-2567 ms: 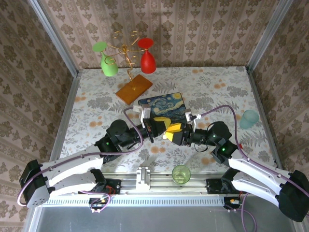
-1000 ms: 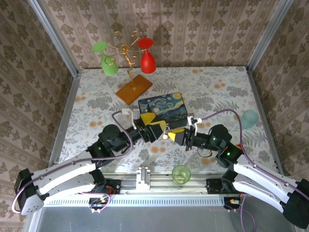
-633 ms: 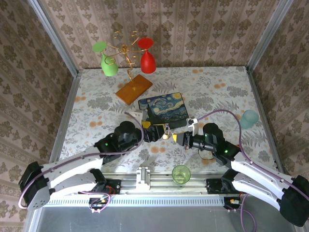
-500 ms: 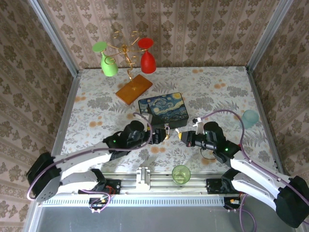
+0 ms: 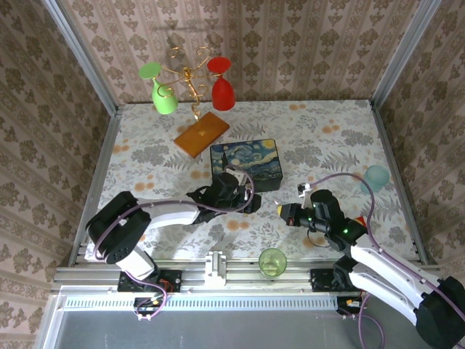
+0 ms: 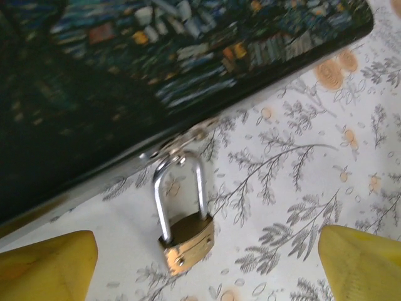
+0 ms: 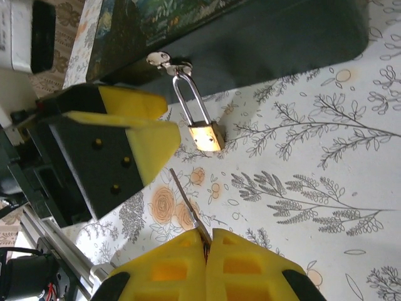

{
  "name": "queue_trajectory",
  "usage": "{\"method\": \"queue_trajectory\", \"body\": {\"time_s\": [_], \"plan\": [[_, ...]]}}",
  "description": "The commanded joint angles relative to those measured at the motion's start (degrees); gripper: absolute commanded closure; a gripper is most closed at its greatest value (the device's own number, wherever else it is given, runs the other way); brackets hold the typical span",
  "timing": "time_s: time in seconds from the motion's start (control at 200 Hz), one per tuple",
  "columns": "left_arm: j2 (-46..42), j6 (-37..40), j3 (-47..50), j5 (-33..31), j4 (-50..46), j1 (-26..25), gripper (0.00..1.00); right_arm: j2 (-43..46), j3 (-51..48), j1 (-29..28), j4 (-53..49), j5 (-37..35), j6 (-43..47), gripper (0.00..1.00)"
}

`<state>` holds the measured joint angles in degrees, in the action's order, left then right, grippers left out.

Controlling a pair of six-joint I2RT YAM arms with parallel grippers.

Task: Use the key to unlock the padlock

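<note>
"Where's the lock, then?"

"At the near edge of the dark rectangular box painted with a starry night [image 5: 245, 163]. The tiny brass-gold padlock with the thin silver shackle [image 6: 188, 241] hangs by its loop from a small silver hasp [image 7: 164, 61] on that edge. Its body lies on the flowered grey-and-orange tablecloth [image 6: 301, 188], just beside the box wall."

"Is it open?"

"Both legs of the shackle run down into the brass body, as far as I can make out."

"And the arms?"

"The left gripper [image 6: 203, 266] is spread wide. One yellow fingertip [image 6: 47, 263] sits out to either side of the padlock and neither touches it. It has hold of nothing."

"The right one?"

"The right gripper [image 7: 207, 248] has its yellow pads pressed tight together on a thin, flat, silvery metal key [image 7: 187, 207]. The blade pokes out from between them towards the padlock. Its tip is near the brass body but apart from it (a strip of cloth shows between the two)."

"Anything else on the table?"

"A pale green see-through cup [image 5: 272, 260] by the rail between the arm bases, and a pale blue cup [image 5: 376, 177] at the right edge. At the back there's a gold wire stand on a wooden base [image 5: 201, 133], with a green glass [image 5: 164, 98] and a red glass [image 5: 223, 91] hanging from it."
</note>
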<state>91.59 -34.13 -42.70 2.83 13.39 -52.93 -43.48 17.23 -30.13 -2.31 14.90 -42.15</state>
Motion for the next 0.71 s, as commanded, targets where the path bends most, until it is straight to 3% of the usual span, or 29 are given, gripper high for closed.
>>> {"method": "queue_trajectory", "body": {"time_s": [0.0,0.235,0.35,0.7], "plan": [[2.56,1.26,-1.42,0.55,2.64,0.15,0.12,1.83,-1.1,0.33,-1.82,-1.4,-1.29,1.0],[6.07,-2.56,-0.32,-0.19,6.45,-0.8,0.23,2.51,-2.38,0.42,-0.95,-1.18,-1.78,1.0],[6.49,-3.9,1.5,-0.13,10.93,-0.8,0.36,2.29,-2.36,0.38,-0.64,-1.18,-1.77,1.0],[8.69,-4.71,1.66,-0.79,11.4,-1.25,0.51,-0.17,-2.9,0.42,1.86,-1.01,-1.92,1.0]]}}
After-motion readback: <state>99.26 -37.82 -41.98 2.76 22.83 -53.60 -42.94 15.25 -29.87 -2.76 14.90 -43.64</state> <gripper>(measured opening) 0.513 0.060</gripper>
